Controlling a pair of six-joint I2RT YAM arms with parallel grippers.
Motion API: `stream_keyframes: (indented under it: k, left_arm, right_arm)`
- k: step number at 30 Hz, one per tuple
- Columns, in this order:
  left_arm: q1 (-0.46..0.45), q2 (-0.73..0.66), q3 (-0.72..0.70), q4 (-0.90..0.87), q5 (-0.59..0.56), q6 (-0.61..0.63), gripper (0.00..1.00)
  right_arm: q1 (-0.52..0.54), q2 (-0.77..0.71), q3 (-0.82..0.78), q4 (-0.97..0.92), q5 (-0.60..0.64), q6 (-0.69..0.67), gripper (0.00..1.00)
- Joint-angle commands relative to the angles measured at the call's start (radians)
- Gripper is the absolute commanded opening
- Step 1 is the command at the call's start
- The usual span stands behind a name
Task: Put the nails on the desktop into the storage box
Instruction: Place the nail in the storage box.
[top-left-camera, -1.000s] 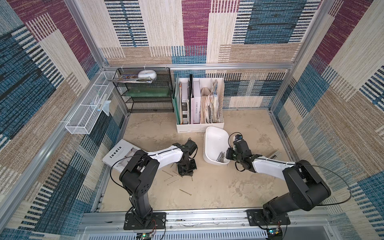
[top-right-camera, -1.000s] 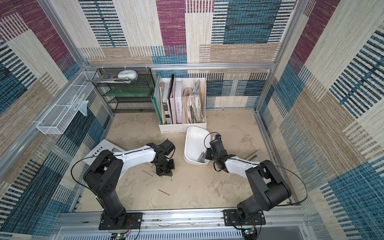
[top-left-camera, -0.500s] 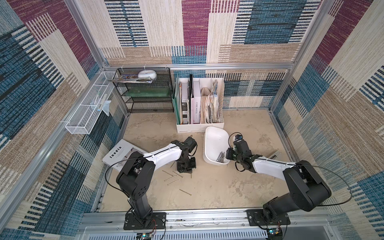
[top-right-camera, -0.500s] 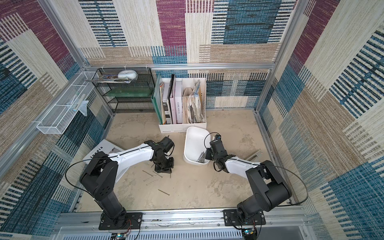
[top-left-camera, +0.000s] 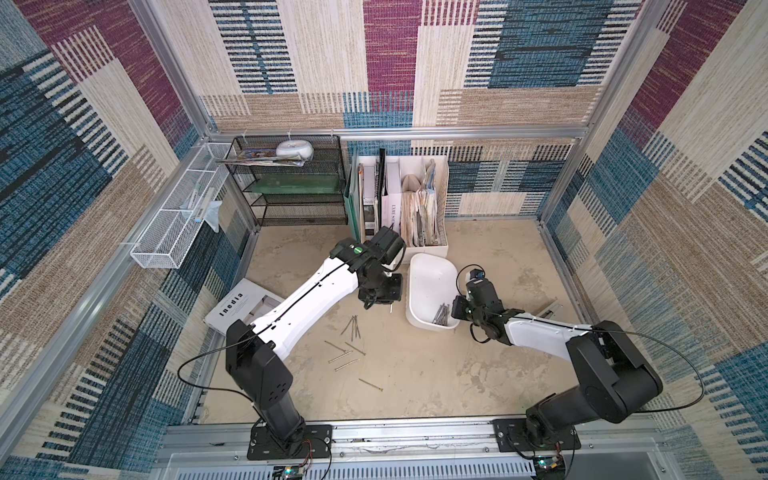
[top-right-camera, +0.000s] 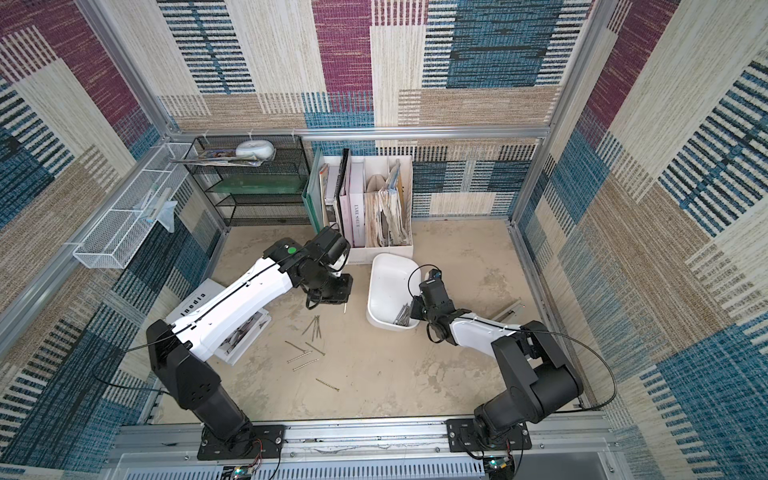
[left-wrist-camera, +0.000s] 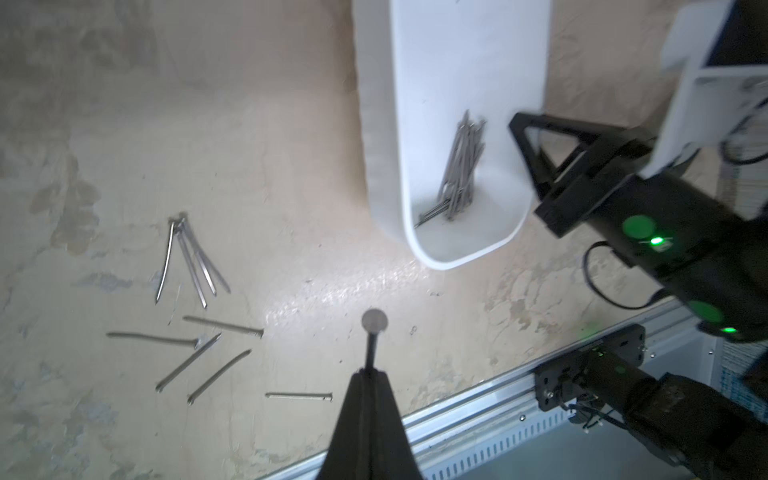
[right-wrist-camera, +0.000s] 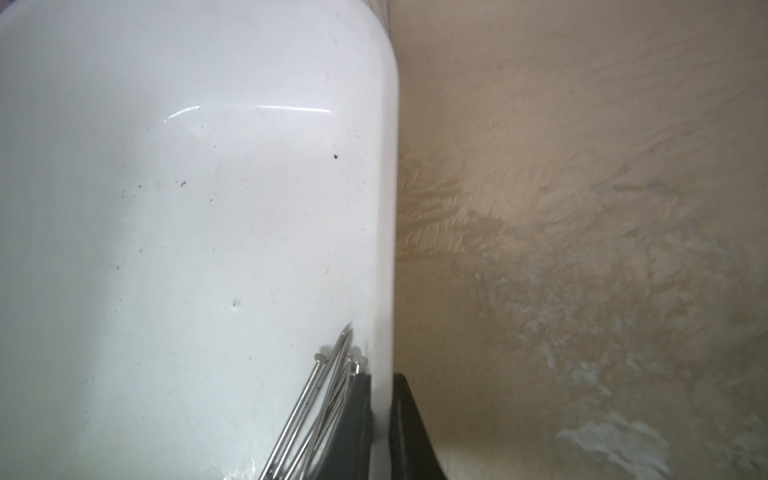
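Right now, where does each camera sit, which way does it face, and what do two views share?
Both top views: high overhead behind the robot, looking down on the desktop; the left arm and right arm show whole.
Left wrist: on the left arm, looking past the left jaws, shut on one nail, toward loose nails and the storage box; the right arm shows too.
Right wrist: on the right arm, close over the storage box; the right jaws straddle its wall.
Shared: both wrist views show the nails in the box.
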Motion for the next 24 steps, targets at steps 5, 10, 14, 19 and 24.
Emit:
stream_keyframes:
  k: [5,10,14,19,24]
  left_arm:
    - [-0.081,0.234,0.357,-0.126,0.04,0.022,0.0]
    - [-0.099,0.358,0.433,-0.125,0.064,0.004,0.0]
    - [-0.098,0.449,0.463,-0.123,0.032,0.008,0.0]
    - [-0.095,0.562,0.525,-0.123,0.046,0.003,0.0]
    - [-0.087,0.596,0.485,-0.105,0.029,0.006,0.0]
  right_arm:
    - [0.006,-0.002,-0.002,-0.064,0.039,-0.002,0.0]
    - [0.011,-0.014,-0.015,-0.051,0.056,0.005,0.0]
    - [0.014,-0.013,-0.012,-0.054,0.053,0.008,0.0]
    - [0.018,-0.012,-0.016,-0.052,0.048,0.011,0.0]
    - [0.018,-0.013,-0.014,-0.059,0.049,0.004,0.0]
